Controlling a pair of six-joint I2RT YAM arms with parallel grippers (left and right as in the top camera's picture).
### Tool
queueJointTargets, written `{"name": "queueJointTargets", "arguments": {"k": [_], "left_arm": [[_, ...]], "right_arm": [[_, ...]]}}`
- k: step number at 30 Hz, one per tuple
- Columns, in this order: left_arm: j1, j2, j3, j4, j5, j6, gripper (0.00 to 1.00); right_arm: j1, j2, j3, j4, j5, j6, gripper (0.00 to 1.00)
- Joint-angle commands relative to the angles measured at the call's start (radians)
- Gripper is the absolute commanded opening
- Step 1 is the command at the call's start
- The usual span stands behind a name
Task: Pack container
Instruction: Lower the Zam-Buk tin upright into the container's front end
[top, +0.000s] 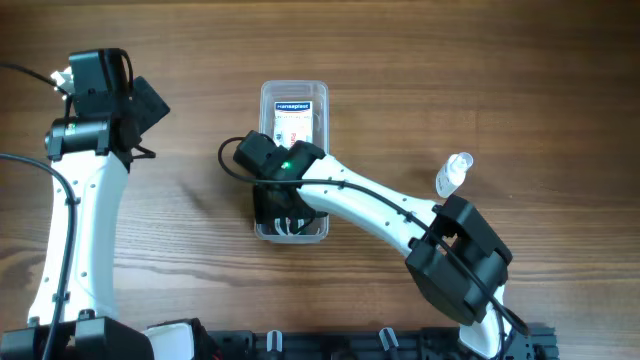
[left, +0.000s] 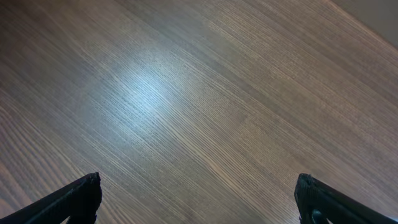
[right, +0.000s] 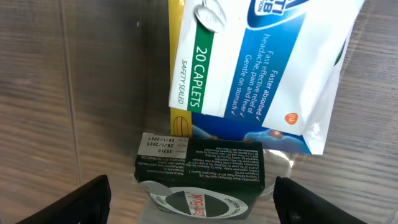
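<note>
Jaws of both arms stand apart; the clear, round-cornered container (top: 294, 88) holds small boxes (top: 300, 120).

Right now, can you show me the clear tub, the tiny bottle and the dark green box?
clear tub (top: 266, 120): overhead view, its left rim.
tiny bottle (top: 449, 178): overhead view, middle of its body.
dark green box (right: 199, 167): right wrist view, its printed top face.
</note>
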Motion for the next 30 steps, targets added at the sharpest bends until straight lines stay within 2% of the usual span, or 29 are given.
{"name": "queueJointTargets", "arguments": {"k": [1,8,11,23,25,30], "left_arm": [[0.005,-0.008,0.015,-0.001,-0.009,-0.002,1.0],[0.005,-0.008,0.015,-0.001,-0.01,-0.002,1.0],[0.005,-0.008,0.015,-0.001,-0.009,-0.002,1.0],[0.005,-0.008,0.015,0.0,-0.01,-0.002,1.0],[0.005,-0.008,0.015,-0.001,-0.01,-0.002,1.0],[0.005,-0.008,0.015,-0.001,-0.009,-0.002,1.0]], "right_arm": [[0.002,0.01,-0.003,-0.001,-0.016,0.006,0.84],[0.002,0.01,-0.003,-0.016,-0.017,0.007,0.85],[0.002,0.01,-0.003,-0.01,-0.046,0.007,0.89],[-0.039,0.01,-0.003,0.043,-0.252,-0.053,0.9],[-0.056,0.01,-0.003,0.043,-0.277,-0.078,0.89],[-0.083,0.01,-0.003,0.025,-0.261,-0.132,0.78]]}}
